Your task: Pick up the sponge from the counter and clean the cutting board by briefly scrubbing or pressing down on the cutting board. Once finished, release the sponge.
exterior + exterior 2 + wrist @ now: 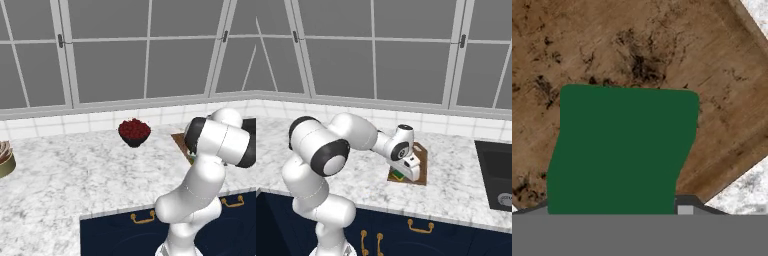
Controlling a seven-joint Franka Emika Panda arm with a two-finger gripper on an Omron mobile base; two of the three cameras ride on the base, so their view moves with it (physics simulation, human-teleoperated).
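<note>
One sponge is grasped by the tool, pressed onto one board beneath it; the fingertips are hidden.

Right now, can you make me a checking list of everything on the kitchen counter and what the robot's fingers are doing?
Surface: white marble counter, navy drawers below.
Job's things: cutting board on counter; green sponge pressed on it.
Clutter: bowl of red fruit; a round container at far left.
Fingers: gripper down at the board, shut on the sponge.
Cables: nothing seen.
Surroundings: windows, tiled wall, dark sink at right.
</note>
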